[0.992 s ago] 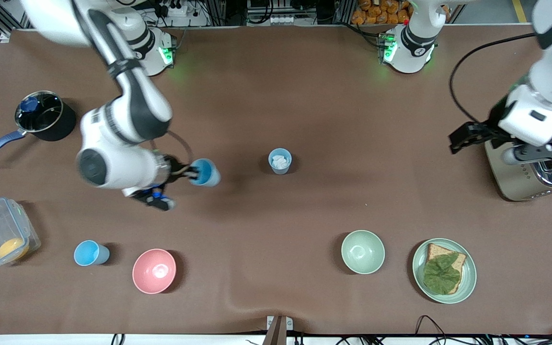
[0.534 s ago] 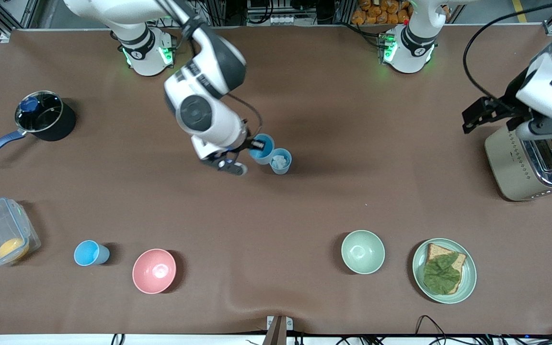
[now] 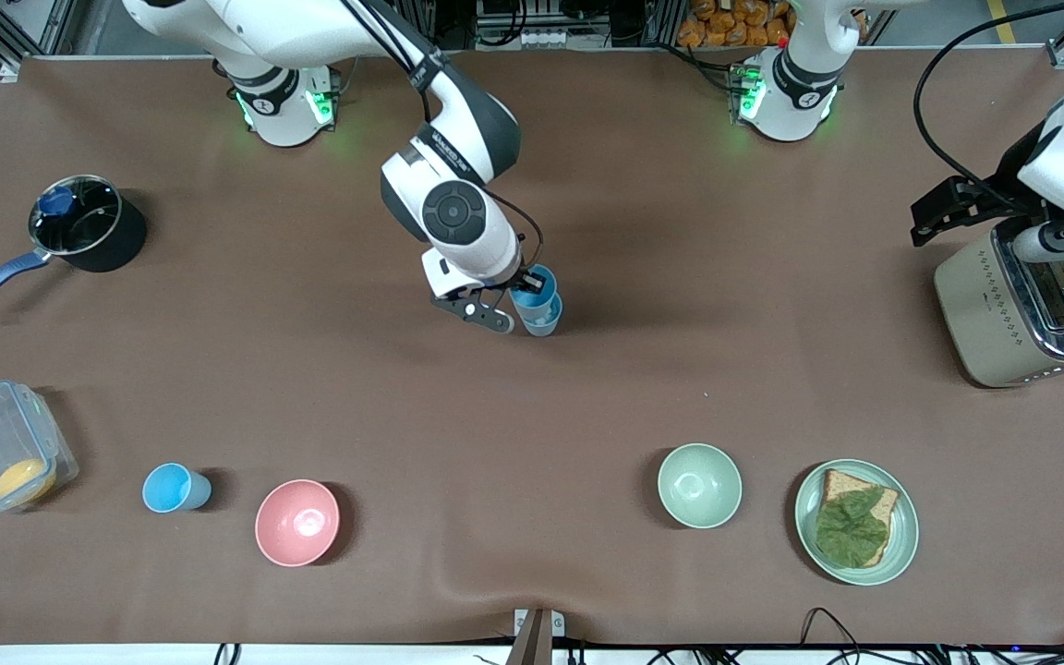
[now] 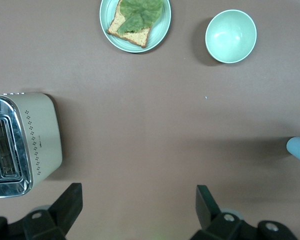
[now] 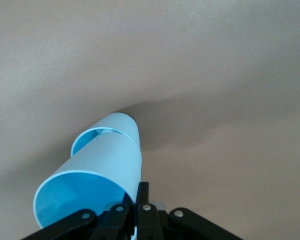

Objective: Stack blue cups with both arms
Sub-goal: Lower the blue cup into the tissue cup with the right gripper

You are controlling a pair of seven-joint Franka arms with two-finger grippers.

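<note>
Step in hand: placing. The right gripper [image 3: 521,288] holds a bright blue cup [image 3: 532,284] by its rim, directly over the grey-blue cup [image 3: 543,319] that stands near the middle of the counter [image 3: 587,406].

Right gripper: jaws clamped on the rim of the bright blue cup [image 5: 97,175]. The right wrist view shows the cup's base partly entered into the mouth of the grey-blue cup [image 5: 110,131]. The held cup looks slightly tilted against the lower one; whether it is fully seated cannot be told.

Left gripper: [image 4: 135,210] jaws wide apart, holding nothing. It hangs above the toaster [image 3: 1017,314] at the left arm's end of the counter, and the arm is still moving slowly up and away.

Third cup: another bright blue cup [image 3: 172,488] stands alone at the right arm's end of the counter, close to the front camera, between a clear lidded food container [image 3: 1,457] and the pink bowl [image 3: 297,522]. Not yet stacked.

Next move, as judged: lower the held cup straight until it nests, correcting the tilt so the rim does not catch, then part the jaws and lift clear without dragging the pair along.

Risk, as judged: the light lower cup may tip or slide if pressed off-centre.

Other items: pale green bowl [image 3: 699,485]; plate with bread and lettuce [image 3: 855,522]; black saucepan [image 3: 84,222].
</note>
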